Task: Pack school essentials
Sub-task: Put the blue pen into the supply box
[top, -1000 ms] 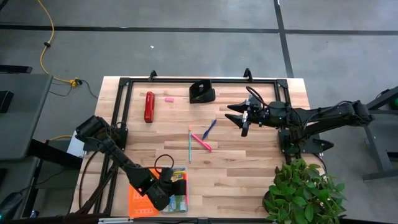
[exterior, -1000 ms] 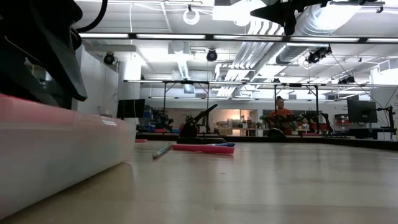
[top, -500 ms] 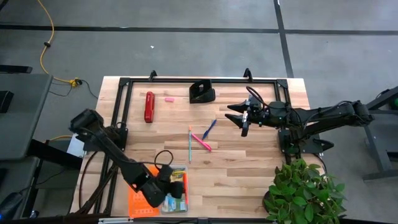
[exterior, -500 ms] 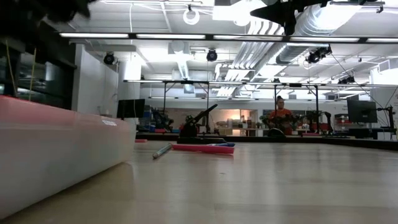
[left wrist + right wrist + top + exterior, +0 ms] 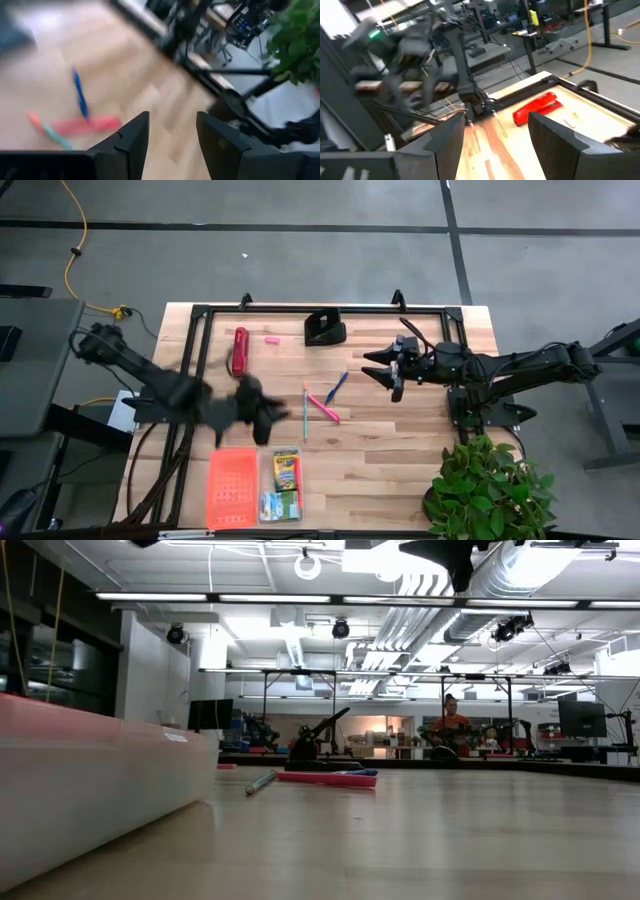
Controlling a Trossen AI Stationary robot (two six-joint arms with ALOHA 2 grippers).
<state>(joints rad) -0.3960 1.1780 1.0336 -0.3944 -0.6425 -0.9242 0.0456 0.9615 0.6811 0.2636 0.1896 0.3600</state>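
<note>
My left gripper is open and blurred above the table's middle, just left of the pens; its wrist view looks past empty fingers at them. The green pen, pink pen and blue pen lie flat on the wood. The yellow-green crayon box and the small green-and-white box lie in a clear bin at the near edge. The pink eraser lies near the far edge. My right gripper hangs open to the right of the pens.
An orange tray lies left of the bin. A red stapler-like bar and a black block sit toward the far edge. A potted plant stands at the near right corner. A person sits far off in the room.
My left gripper has risen out of the clear bin at the near edge and swung quickly toward the far side, to the middle of the table beside the pens. The crayon box, before hidden under the gripper, now shows lying in the bin.
</note>
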